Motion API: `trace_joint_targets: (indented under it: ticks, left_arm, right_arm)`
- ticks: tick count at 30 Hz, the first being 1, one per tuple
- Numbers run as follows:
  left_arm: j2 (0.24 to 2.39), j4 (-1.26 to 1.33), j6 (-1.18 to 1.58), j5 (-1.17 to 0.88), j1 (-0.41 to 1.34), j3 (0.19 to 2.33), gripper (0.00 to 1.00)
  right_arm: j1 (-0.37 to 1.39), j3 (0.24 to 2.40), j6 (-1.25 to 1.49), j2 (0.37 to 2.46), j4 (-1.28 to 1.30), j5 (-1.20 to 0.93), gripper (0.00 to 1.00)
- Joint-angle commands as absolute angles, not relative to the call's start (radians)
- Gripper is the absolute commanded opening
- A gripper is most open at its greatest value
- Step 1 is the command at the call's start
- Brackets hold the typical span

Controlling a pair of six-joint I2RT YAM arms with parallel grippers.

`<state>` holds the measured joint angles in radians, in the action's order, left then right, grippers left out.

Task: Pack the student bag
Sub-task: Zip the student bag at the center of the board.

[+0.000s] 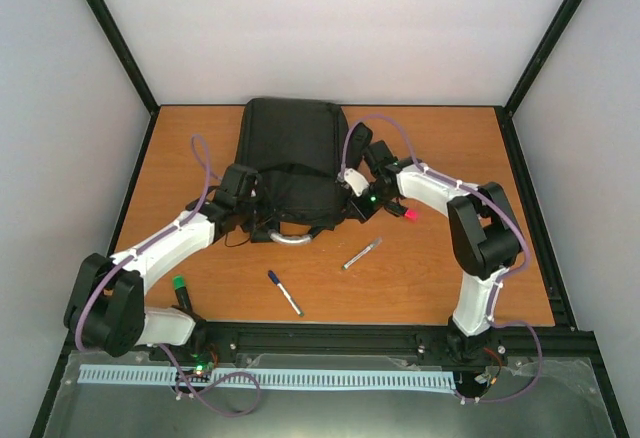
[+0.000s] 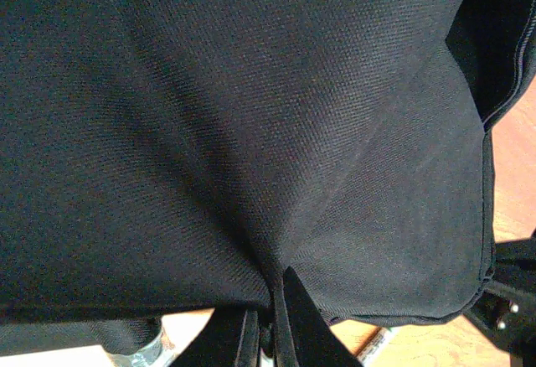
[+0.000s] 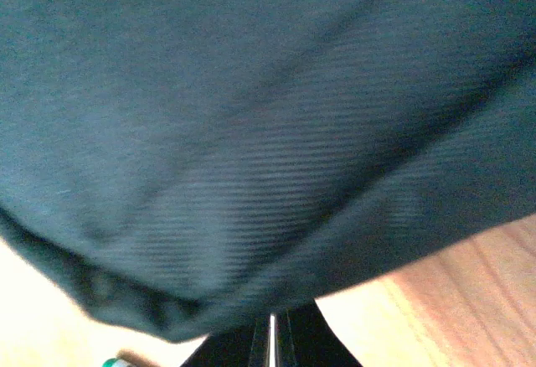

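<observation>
Top external view shows the student bag point(image 1: 290, 153) lying flat on the bench point(image 1: 450, 288), toward the far edge, with its grey handle point(image 1: 288, 240) facing the arms. The left gripper point(image 2: 270, 325) has its jaws drawn narrow on a pinch of the bag's black fabric at the near left corner. The right gripper point(image 3: 272, 338) sits at the bag's right side with its jaws fully together; I cannot tell whether cloth is caught between them. A blue-capped pen point(image 1: 285, 292) and a silver pen point(image 1: 361, 254) lie on the bench, apart from the bag.
</observation>
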<state>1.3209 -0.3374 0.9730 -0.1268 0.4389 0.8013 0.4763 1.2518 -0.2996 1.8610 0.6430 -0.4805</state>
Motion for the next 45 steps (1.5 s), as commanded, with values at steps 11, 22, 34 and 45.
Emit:
trace_joint_targets:
  ticks: [11, 22, 34, 45]
  left_arm:
    - [1.267, -0.349, 0.904, -0.129, 0.437, 0.795, 0.01]
    - [1.273, -0.330, 0.901, -0.145, 0.437, 0.786, 0.01]
    - [1.267, -0.327, 0.903, -0.149, 0.437, 0.776, 0.01]
    - [1.258, -0.296, 0.930, -0.155, 0.437, 0.758, 0.01]
  right_arm:
    - [0.384, 1.443, -0.323, 2.006, 0.666, -0.398, 0.03]
    - [0.377, 1.526, -0.298, 2.067, 0.646, -0.354, 0.03]
    - [0.361, 1.561, -0.262, 2.083, 0.614, -0.343, 0.03]
    - [0.356, 1.534, -0.282, 1.911, 0.671, -0.456, 0.40]
